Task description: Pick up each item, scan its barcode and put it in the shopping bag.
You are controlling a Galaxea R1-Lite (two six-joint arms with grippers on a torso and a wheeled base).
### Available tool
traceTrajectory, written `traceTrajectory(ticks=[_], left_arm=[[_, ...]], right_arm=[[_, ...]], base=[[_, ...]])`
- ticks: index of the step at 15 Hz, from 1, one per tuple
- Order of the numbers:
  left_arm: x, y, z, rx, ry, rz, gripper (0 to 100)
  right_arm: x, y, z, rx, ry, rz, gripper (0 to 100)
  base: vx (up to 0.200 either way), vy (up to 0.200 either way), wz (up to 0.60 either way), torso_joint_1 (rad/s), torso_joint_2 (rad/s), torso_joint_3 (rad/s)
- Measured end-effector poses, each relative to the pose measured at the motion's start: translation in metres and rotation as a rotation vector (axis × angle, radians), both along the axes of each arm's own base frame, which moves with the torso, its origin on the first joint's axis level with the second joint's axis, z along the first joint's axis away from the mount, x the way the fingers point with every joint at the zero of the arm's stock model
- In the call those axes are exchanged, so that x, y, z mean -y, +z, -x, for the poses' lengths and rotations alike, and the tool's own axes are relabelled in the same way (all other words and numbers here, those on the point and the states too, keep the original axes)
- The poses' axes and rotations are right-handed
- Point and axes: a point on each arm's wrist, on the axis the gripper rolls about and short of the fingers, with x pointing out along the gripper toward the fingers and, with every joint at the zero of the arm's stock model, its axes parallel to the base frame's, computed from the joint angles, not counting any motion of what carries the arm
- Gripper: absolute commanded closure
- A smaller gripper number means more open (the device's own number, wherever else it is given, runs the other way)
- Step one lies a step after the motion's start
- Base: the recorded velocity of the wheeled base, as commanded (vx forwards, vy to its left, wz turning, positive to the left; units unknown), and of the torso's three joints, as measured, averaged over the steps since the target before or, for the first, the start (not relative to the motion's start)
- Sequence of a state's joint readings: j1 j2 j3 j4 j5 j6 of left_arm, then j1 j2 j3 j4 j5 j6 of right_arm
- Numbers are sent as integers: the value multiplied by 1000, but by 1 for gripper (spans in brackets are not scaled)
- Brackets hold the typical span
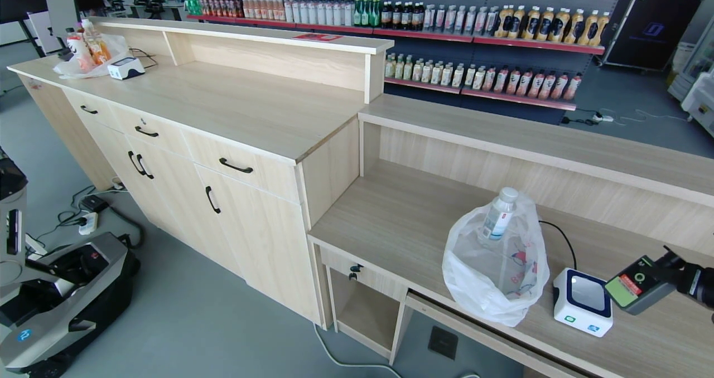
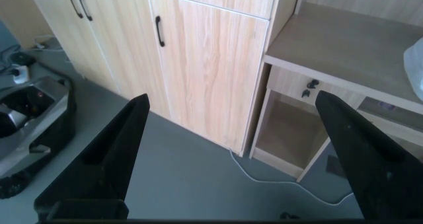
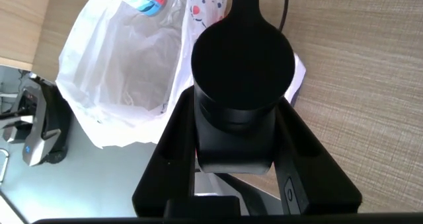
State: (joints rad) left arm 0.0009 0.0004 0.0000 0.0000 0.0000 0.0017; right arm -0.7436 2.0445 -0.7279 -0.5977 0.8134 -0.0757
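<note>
One clear plastic bottle [image 1: 498,213] sits in the white plastic shopping bag [image 1: 491,277] just beside the white square scanner [image 1: 583,303] on the tabletop [image 1: 401,216], right end effector [image 3: 241,151] pinches a dark green-faced box [image 1: 636,286] near that scanner, scan and bagging seemingly pending, left end effector [image 2: 231,98] spread, well apart.

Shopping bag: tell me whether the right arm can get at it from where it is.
Probably yes. The right gripper, shut on a green-labelled item, hangs by the scanner, and the shopping bag stands just past that, mouth open upward. Only the low scanner lies between.
</note>
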Motion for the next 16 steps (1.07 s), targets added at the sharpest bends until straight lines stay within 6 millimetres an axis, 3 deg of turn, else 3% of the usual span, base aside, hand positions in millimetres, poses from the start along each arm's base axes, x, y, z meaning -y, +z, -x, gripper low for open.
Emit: traceTrajectory(ticks=[4,11,13,16], left_arm=[[0,0,0,0,0,0,0],[0,0,0,0,1,0,0],[0,0,0,0,0,0,0],[0,0,0,0,0,0,0]], right_arm=[[-3,11,-3,31,19,17,100],[-10,12,-7,64,50,54,100],[-14,24,-6,107,88,170,100],[-19,44,8,86,72,554,100]], base=[[0,0,0,0,0,0],[0,0,0,0,0,0],[0,0,0,0,0,0],[0,0,0,0,0,0]])
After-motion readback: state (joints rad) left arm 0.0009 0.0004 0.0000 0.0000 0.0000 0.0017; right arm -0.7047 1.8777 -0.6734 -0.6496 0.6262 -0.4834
